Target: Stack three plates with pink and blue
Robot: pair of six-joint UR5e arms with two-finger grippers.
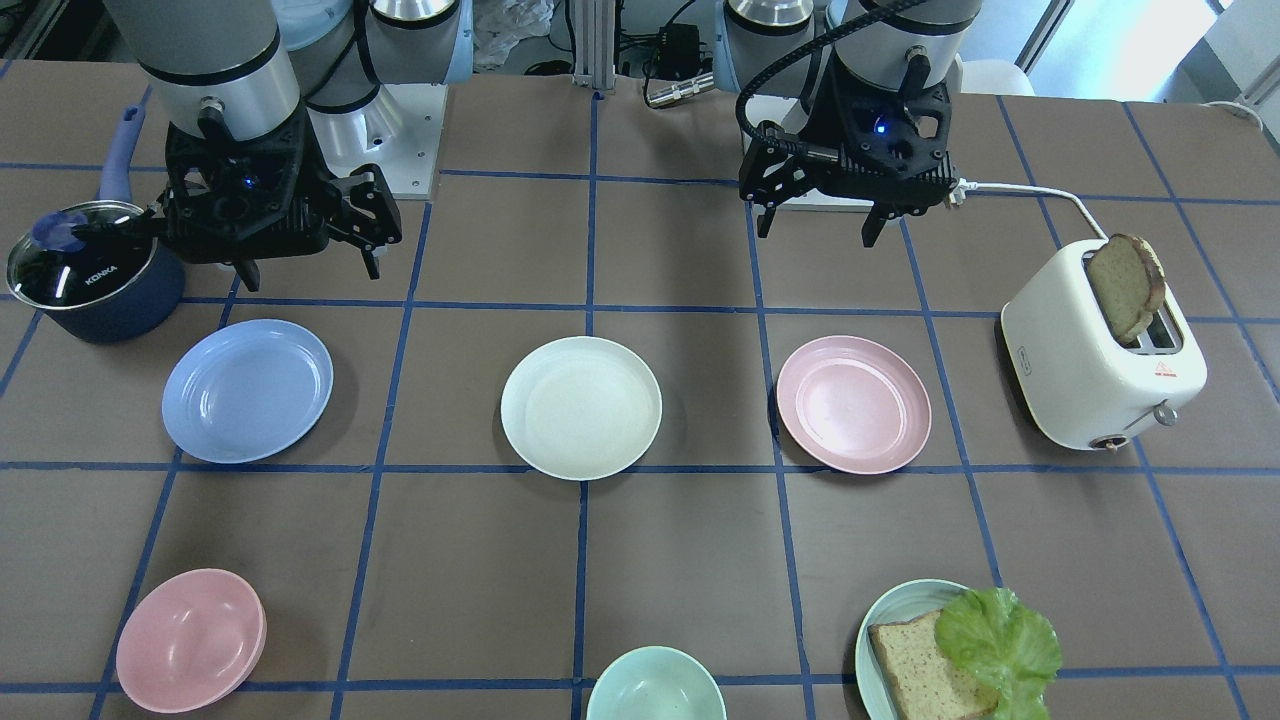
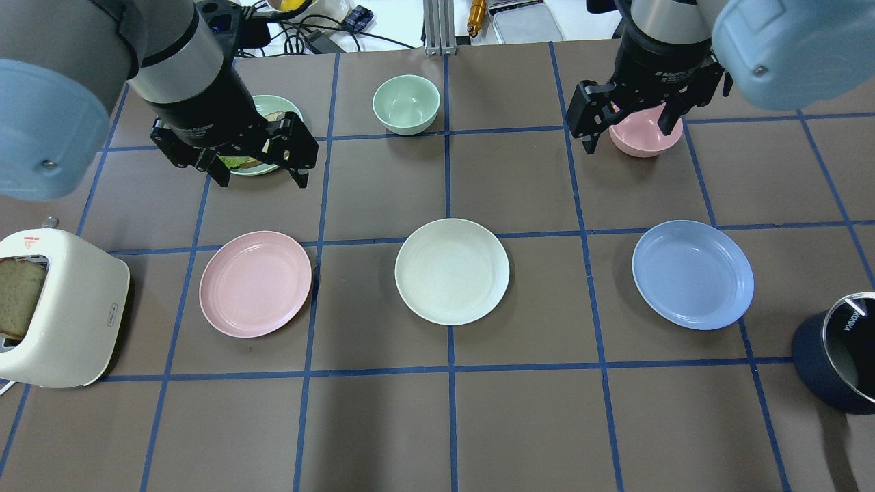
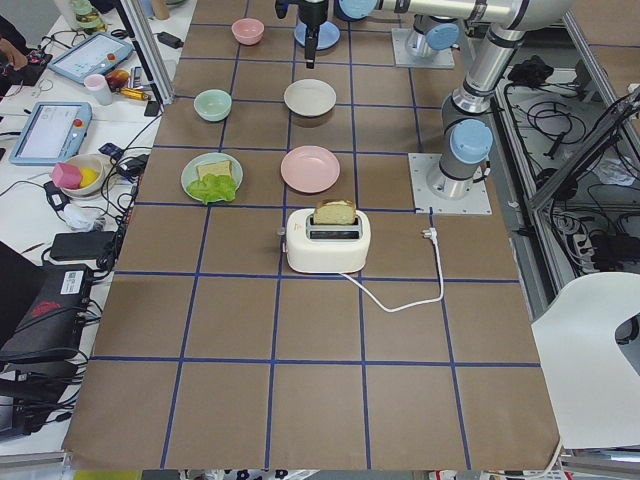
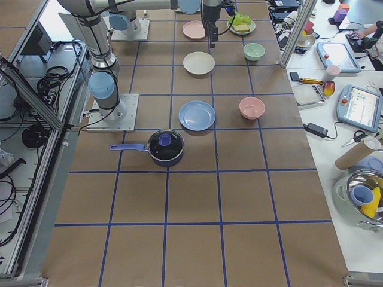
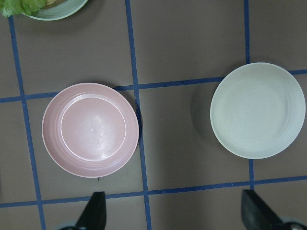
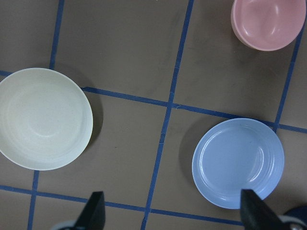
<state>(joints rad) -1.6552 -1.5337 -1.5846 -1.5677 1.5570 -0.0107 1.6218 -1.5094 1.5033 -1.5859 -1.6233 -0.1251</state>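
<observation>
Pink plate [image 2: 255, 283] nearest left claw [image 2: 262, 179], blue plate [image 2: 692, 273] nearest right claw [image 2: 627, 137], white plate [image 2: 452, 270] between; both claws wide, empty.

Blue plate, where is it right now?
In the overhead view the blue plate lies flat on the robot's right side, right of the cream plate, with the dark blue pot at its lower right.

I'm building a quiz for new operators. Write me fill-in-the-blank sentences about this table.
1. The plate between the pink plate and the blue plate is ____ in colour.
2. The upright slice of bread stands in the ____.
3. The left gripper and the right gripper are both ____, holding nothing.
Missing words: cream-white; toaster; open.
</observation>
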